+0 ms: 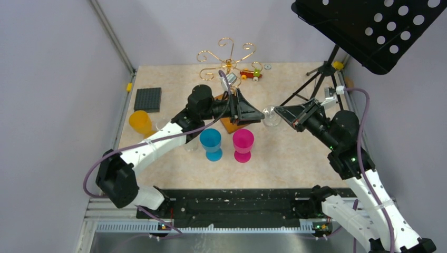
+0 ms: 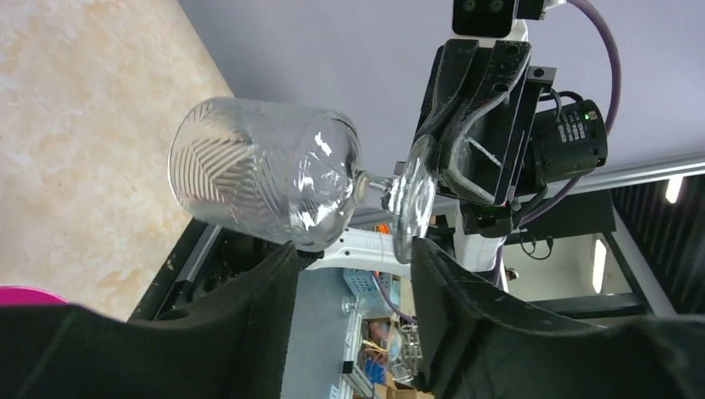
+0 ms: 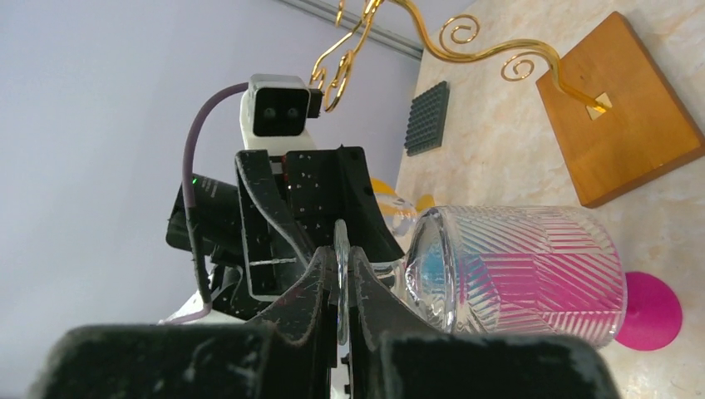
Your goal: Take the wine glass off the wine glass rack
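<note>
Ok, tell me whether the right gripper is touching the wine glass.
Touching. The right wrist view shows the right gripper shut on the wine glass, its fingers pressed against both faces of the foot.

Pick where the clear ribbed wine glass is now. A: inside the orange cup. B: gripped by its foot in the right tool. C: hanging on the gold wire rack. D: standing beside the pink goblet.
B: the right tool pinches the round foot of the clear ribbed wine glass.
</note>
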### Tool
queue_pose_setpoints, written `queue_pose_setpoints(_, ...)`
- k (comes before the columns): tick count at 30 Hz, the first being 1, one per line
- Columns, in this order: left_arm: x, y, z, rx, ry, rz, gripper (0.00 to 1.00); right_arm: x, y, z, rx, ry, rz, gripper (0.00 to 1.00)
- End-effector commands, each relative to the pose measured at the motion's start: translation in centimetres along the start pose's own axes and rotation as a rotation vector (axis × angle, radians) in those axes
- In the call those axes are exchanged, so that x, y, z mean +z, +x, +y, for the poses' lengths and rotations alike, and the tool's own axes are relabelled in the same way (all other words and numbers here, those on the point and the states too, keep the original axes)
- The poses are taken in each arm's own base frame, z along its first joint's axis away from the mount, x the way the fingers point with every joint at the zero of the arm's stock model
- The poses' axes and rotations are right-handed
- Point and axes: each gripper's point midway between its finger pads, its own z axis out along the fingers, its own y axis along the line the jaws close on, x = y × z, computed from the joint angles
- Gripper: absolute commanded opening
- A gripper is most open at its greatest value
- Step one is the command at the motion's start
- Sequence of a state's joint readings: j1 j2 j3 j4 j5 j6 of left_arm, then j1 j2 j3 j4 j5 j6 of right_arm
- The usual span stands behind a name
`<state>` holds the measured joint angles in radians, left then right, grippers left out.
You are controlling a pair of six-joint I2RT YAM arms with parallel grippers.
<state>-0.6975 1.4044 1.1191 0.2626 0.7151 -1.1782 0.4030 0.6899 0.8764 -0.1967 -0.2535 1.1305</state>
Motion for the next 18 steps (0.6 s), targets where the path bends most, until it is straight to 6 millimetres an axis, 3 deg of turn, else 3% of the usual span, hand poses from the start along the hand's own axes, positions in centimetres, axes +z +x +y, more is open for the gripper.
queue_pose_setpoints(1,0.4,-1.1,-3.4,0.023,0.116,-0.020,0.51,-0.5,-0.9,3.5,-0.024,-0.140,-0.028,0.00)
queue_pose_setpoints(13,1.2,-1.0,-3.8,-0.032,0.159,0.005,0.34,0.2,-0.3,2.8,-0.036,-0.139,0.006,0.00)
queue_pose_setpoints(18,1.7,-1.0,-3.8,-0.047,0.172,0.025,0.19,0.5,0.0,2.6,-0.059,-0.140,0.025,0.00)
